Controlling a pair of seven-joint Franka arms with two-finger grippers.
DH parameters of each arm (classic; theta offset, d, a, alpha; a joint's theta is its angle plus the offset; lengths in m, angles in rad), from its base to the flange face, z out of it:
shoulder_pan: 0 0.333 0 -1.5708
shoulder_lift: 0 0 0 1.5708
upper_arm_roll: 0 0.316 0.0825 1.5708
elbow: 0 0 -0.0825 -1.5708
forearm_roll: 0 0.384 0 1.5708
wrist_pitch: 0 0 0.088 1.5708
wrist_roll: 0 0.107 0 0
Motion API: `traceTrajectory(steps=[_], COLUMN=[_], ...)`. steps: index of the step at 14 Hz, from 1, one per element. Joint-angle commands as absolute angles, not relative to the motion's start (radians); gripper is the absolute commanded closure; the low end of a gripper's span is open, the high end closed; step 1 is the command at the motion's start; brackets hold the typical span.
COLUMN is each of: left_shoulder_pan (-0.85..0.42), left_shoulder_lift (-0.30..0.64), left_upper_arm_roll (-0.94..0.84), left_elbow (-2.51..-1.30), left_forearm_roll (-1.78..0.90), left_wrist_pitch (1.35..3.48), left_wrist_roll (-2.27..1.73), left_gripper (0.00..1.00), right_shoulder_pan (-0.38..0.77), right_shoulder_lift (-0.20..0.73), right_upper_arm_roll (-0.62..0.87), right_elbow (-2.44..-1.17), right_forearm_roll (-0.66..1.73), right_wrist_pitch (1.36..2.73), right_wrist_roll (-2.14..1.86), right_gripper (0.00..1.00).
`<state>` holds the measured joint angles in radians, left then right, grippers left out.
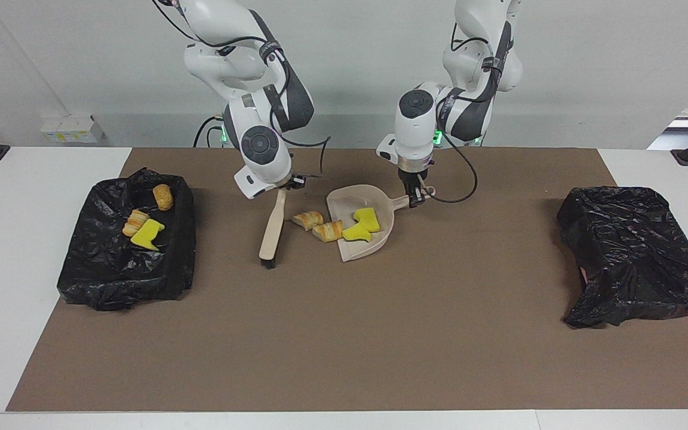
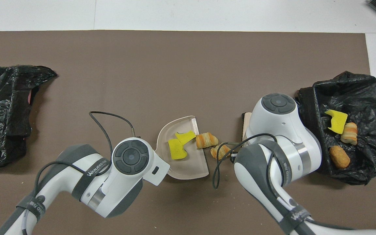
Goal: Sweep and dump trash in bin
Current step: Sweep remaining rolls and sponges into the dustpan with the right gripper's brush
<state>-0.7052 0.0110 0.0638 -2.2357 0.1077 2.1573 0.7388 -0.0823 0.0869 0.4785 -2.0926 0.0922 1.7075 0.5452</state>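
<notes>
The beige dustpan (image 1: 349,194) lies mid-table with two yellow sponge chunks (image 1: 367,218) in it. Two striped pastries (image 1: 308,220) lie on the mat at its open lip, one touching the lip (image 1: 328,231). My left gripper (image 1: 417,197) is shut on the dustpan's handle. My right gripper (image 1: 289,183) is shut on the beige brush (image 1: 273,226), whose black bristles rest on the mat beside the pastries, toward the right arm's end. In the overhead view the dustpan (image 2: 188,168), sponges (image 2: 177,150) and pastries (image 2: 206,140) show; both grippers are hidden under the wrists.
A bin lined with a black bag (image 1: 117,280) stands at the right arm's end and holds a yellow sponge chunk (image 1: 147,234) and two pastries (image 1: 163,196). A second black-bagged bin (image 1: 630,257) stands at the left arm's end. A brown mat (image 1: 344,346) covers the table.
</notes>
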Motion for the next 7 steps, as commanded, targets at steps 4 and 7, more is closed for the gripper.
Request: traceTrajectory(steps=[4,7], left_shoulder_pan=[-0.729,-0.729], left_shoulder_lift=[-0.006,-0.005], left_upper_arm_roll=[0.072,0.072], left_elbow=[-2.263,-2.263], left_forearm_roll=[0.127,0.127], left_wrist_pitch=[2.161,2.164], left_wrist_roll=[0.715,0.715], left_gripper=[1.0,1.0], right_shoulder_pan=[-0.043,-0.031], right_shoulder_lift=[-0.003,0.02], right_upper_arm_roll=[0.483,0.485], right_elbow=[-2.215,-2.206], right_forearm_roll=[0.147,0.262], right_wrist_pitch=[1.782,1.842], right_wrist_roll=[0.407,0.24], right_gripper=[1.0,1.0])
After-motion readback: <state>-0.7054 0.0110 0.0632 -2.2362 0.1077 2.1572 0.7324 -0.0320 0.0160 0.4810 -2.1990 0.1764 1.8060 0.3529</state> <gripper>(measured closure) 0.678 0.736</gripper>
